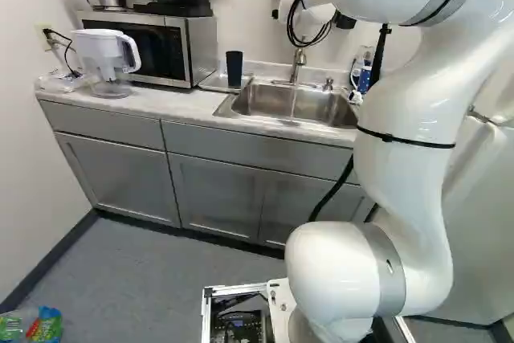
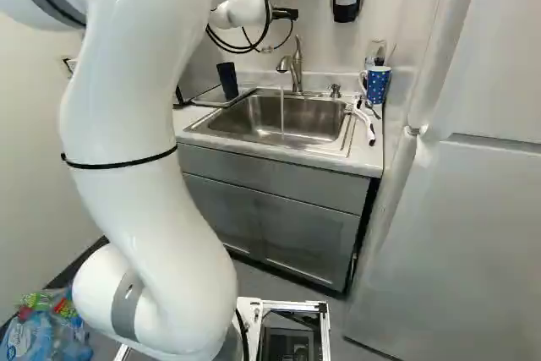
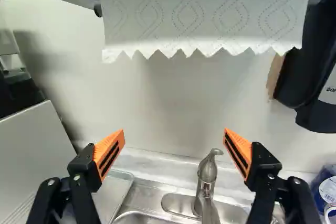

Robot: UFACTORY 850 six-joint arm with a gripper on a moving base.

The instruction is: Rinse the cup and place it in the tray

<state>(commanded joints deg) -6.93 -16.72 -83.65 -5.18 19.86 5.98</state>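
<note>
Wrist view: the pincer [image 3: 174, 131] is spread and empty above the tap [image 3: 207, 176]. The dark cup [image 2: 227, 80] stands in the tray [image 2: 210, 101], water [image 2: 282, 113] running. Placing looks done; next, probably, shut the tap off.

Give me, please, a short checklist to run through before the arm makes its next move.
1. Gripper free, its jaws apart and holding nothing: ok.
2. Dark cup upright on the tray beside the sink: ok.
3. Water shut off: not ok, a stream runs from the faucet into the sink.
4. Dark cup rinsed inside: cannot tell, its inside does not show clearly.
5. Jaws not touching the hanging paper towel: ok.
</note>
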